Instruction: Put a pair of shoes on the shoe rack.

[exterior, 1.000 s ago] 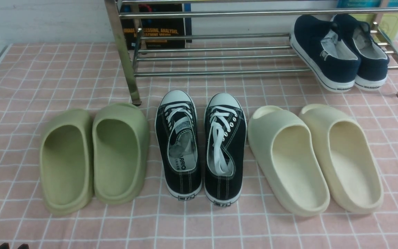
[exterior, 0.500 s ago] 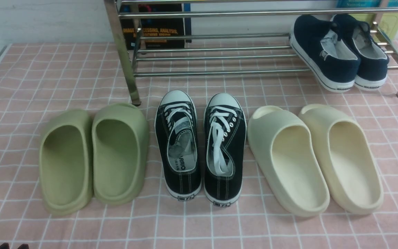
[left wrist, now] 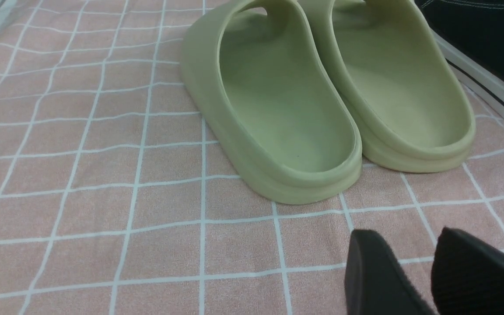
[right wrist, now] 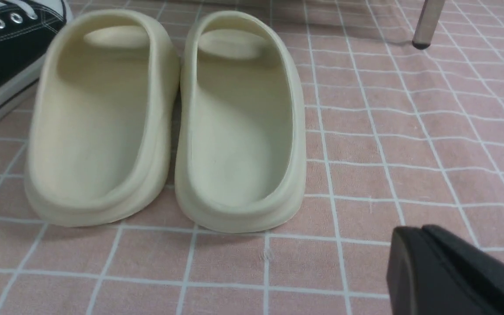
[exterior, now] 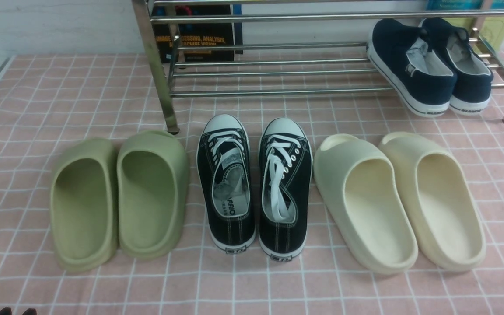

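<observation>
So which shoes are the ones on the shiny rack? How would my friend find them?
Look at the shoe rack, the shiny metal one at the back of the pink checked cloth. At its right end, on the lowest bars, sits the pair of shoes, side by side. They are navy blue with white soles and no laces, unlike the black lace-up sneakers on the cloth in front.

A flat surface covered in pink cloth with a white grid [exterior: 59, 96] carries everything. Just ahead of the left arm's parted jaws lie two olive-green foam slides [left wrist: 278, 100]. Just ahead of the right arm's closed jaws lie two cream foam slides [right wrist: 164, 118]. Between these pairs stand two black lace-up canvas sneakers with white toe caps [exterior: 254, 183]. Farther off, the shiny chrome bar rack [exterior: 274, 70] stands on its tubular legs.
</observation>
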You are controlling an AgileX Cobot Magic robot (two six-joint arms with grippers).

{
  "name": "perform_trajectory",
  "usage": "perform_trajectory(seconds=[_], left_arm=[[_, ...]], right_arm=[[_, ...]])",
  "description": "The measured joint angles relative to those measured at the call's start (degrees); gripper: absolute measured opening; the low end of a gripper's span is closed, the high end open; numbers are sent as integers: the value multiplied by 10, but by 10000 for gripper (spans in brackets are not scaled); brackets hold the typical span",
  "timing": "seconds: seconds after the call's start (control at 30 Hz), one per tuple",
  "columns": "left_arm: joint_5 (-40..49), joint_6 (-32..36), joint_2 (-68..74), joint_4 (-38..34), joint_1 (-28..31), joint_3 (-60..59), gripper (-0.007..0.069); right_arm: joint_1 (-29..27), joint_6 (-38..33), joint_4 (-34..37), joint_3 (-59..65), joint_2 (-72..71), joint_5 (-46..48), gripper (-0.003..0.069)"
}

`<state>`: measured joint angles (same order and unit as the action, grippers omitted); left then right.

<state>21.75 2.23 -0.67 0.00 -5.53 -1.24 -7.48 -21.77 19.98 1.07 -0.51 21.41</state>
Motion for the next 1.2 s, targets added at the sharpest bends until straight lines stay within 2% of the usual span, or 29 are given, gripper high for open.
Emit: perform_trajectory(seconds=[0.13, 0.3, 0.37, 0.47, 0.6, 0.8, 0.93, 1.2], left_arm=[[0, 0, 0, 0, 0, 0, 239], [0, 0, 0, 0, 0, 0, 239], [0, 0, 0, 0, 0, 0, 239], [0, 0, 0, 0, 0, 0, 239], [0, 0, 0, 0, 0, 0, 239], [0, 0, 0, 0, 0, 0, 239], [0, 0, 0, 0, 0, 0, 239], [0, 0, 0, 0, 0, 0, 239]], right_arm=[[0, 0, -19, -1, -1, 6, 30], [0, 23, -114, -2, -1, -5, 37], [3, 61, -148, -2, -1, -8, 39], [18, 173, -200, -2, -1, -7, 42], [39, 225, -209, -2, -1, -4, 45], [59, 229, -197, -2, -1, -3, 50], [61, 230, -166, -2, -1, -3, 56], [61, 232, -160, -2, -1, -3, 68]])
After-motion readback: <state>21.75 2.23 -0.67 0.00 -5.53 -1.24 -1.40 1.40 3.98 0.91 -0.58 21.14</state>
